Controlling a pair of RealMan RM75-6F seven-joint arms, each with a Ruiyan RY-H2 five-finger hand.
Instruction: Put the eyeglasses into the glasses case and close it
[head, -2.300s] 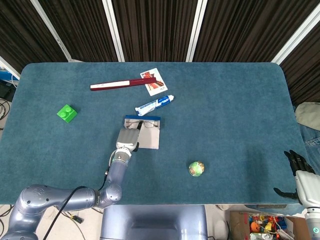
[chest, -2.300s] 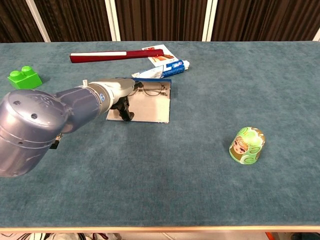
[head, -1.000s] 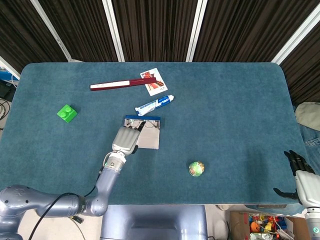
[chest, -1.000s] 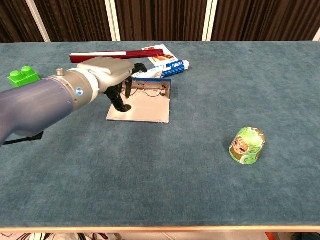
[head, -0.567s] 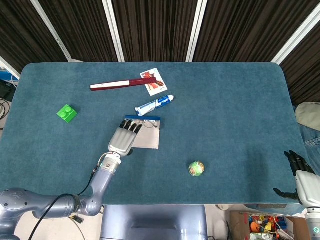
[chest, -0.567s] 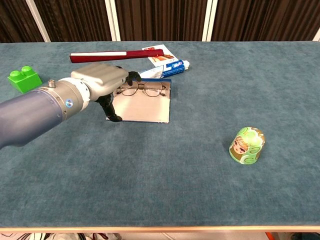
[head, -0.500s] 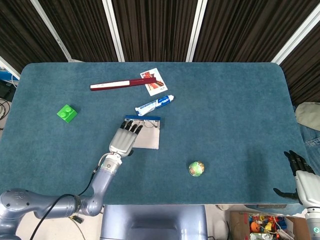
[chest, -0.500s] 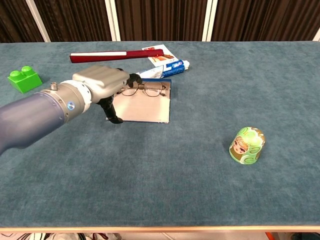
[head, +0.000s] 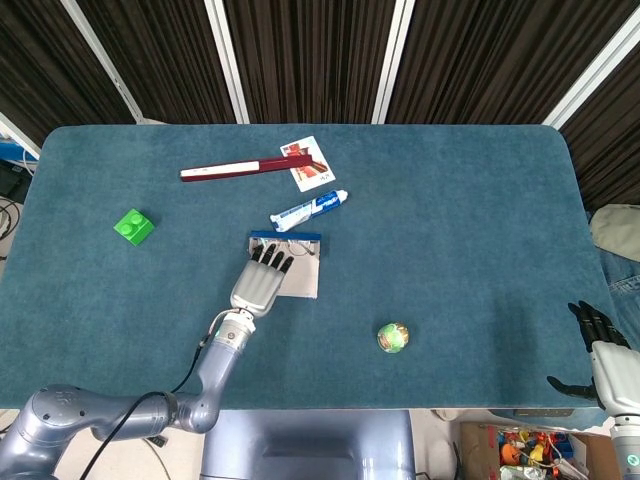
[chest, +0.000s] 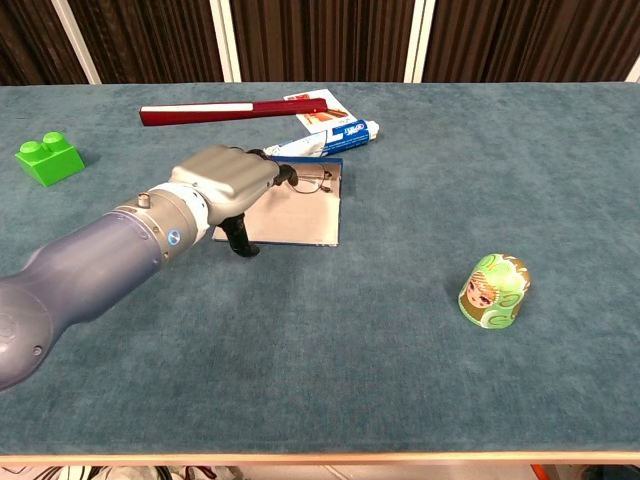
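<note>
The glasses case (head: 300, 281) (chest: 302, 222) lies open and flat on the blue table, grey lining up, with a blue far edge. The thin-framed eyeglasses (head: 301, 250) (chest: 314, 181) rest on its far part, next to that edge. My left hand (head: 261, 282) (chest: 224, 185) hovers over the case's left half with fingers stretched toward the glasses, holding nothing; the fingertips hide the glasses' left side. My right hand (head: 599, 345) hangs off the table's near right corner with fingers apart, holding nothing.
A toothpaste tube (head: 311, 209) (chest: 325, 138) lies just behind the case. Further back are a red stick (head: 235, 168) and a card (head: 313, 165). A green brick (head: 133, 226) sits at the left, and a green round toy (head: 393, 337) (chest: 493, 291) at the near right.
My left hand has uncurled its fingers, then shifted right over the case's left half toward the glasses. The glasses, the case and the right hand have stayed put.
</note>
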